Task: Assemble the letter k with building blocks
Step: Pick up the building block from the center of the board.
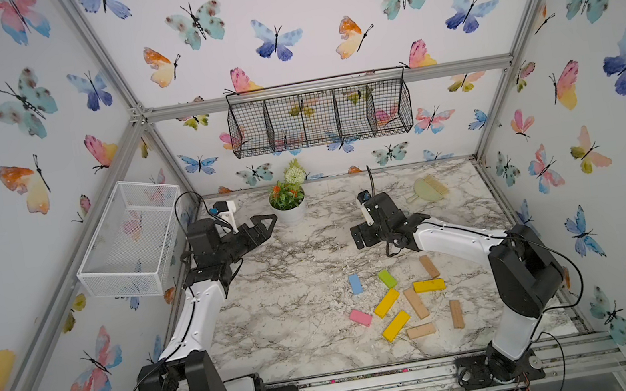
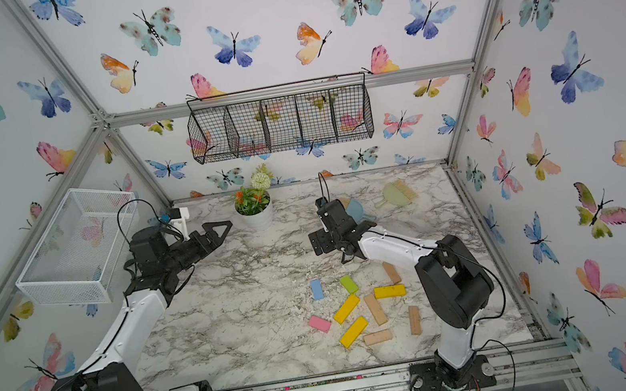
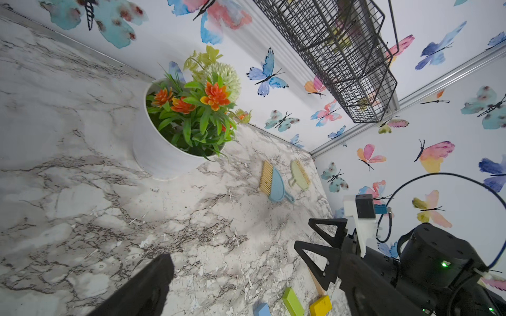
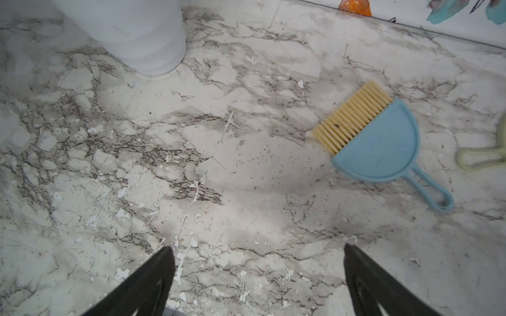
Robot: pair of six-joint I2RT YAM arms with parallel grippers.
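The left gripper (image 1: 265, 224) hangs over the far left part of the marble table (image 1: 278, 315), pointing toward the white flower pot (image 1: 290, 214) nearby. Its jaws stand wide apart with nothing between them, and its own wrist view catches both fingers. The right gripper (image 4: 257, 246) is spread just as wide: in its wrist view the two black fingers frame bare marble and touch nothing, and the blue dustpan (image 4: 383, 147) with its brush lies off to one side, well clear. The left wrist view also shows this gripper's two triangular fingers parted with only air between them. The building blocks (image 2: 376, 309) lie flat in a loose scatter on the near right part of the table, well apart from both grippers. The light blue block (image 1: 355, 283) and the green block (image 1: 387, 278) sit along the cluster's far edge and the pink block (image 1: 360, 318) at its left. The three yellow blocks (image 1: 386, 303) are mixed among the four tan blocks (image 1: 416, 303). Neither gripper holds or touches any block
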